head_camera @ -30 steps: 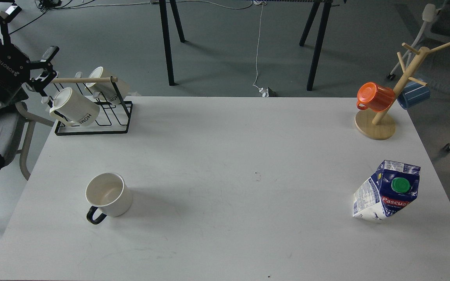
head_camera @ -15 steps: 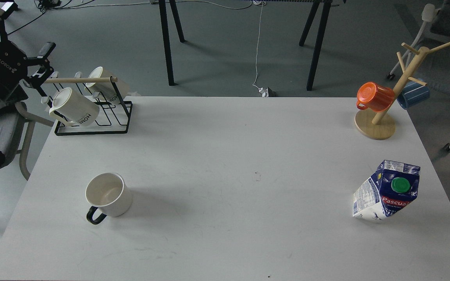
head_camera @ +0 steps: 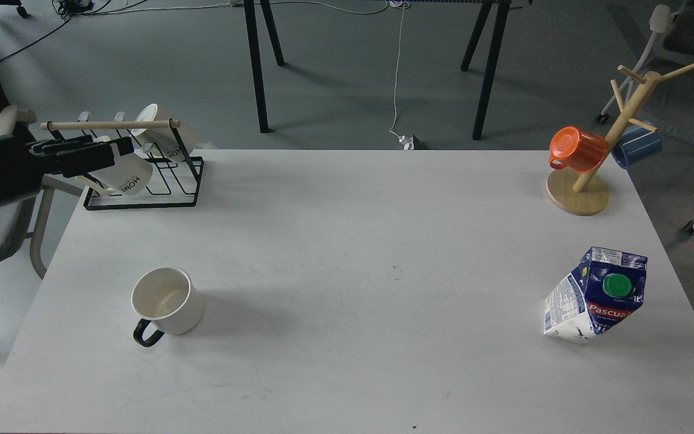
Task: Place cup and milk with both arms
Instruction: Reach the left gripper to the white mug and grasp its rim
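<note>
The cup [head_camera: 167, 300], a plain cream-white mug with a black loop handle, stands upright on the white table [head_camera: 347, 241] at the front left, handle toward me. The milk [head_camera: 596, 295], a blue and white carton with a green cap, stands at the front right. My left gripper [head_camera: 119, 149] reaches in from the left edge, level and side-on, in front of the wire rack and well behind the cup. It is dark and its fingers cannot be told apart. My right gripper does not show.
A black wire rack [head_camera: 160, 181] with two "HOME" mugs [head_camera: 127, 176] stands at the table's back left corner. A wooden mug tree [head_camera: 600, 163] with an orange mug [head_camera: 575, 149] and a blue mug [head_camera: 637, 146] stands at the back right. Chairs flank the table.
My left arm has swung from pointing up and away to lying level, its gripper now pointing right across the front of the rack. The cup and the milk have not moved.
</note>
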`<state>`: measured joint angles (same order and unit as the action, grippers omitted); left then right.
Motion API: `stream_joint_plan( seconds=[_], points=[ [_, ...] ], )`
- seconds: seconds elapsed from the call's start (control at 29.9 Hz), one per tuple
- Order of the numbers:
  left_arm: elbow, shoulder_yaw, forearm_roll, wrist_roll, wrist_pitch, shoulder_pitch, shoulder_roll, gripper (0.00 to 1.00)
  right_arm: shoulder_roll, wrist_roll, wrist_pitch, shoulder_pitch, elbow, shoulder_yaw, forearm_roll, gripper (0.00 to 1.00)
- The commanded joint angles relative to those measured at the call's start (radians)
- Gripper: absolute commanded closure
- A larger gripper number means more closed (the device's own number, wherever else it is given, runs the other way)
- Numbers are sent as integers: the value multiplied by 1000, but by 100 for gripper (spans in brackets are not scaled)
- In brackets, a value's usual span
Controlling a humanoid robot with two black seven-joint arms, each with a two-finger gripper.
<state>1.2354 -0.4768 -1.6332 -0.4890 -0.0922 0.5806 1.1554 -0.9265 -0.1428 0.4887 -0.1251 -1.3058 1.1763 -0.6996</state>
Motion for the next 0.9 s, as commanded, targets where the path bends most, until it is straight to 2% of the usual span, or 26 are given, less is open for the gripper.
stream_joint_plan(
  seconds=[0.0, 0.1, 0.17, 0.37, 0.67, 0.87],
  points=[
    [30, 105, -135, 0, 170, -39, 30, 0, 0, 0, 0, 2, 0, -1, 0, 1],
    [26, 171, -161, 0, 310, -70, 21, 0, 0, 0, 0, 7, -1, -3, 0, 1],
    [22, 196, -163, 0, 348, -100, 12, 0, 0, 0, 0, 9, -3, -6, 0, 2],
    [-88, 205, -172, 0, 348, -151, -83, 0, 0, 0, 0, 21, -6, -3, 0, 2],
    [-200, 213, -191, 0, 339, -153, -180, 0, 0, -6, 0, 28, -6, -1, 0, 2],
    [-215, 215, -191, 0, 335, -154, -204, 1, 0, -6, 0, 30, -6, -1, 0, 2]
  ],
)
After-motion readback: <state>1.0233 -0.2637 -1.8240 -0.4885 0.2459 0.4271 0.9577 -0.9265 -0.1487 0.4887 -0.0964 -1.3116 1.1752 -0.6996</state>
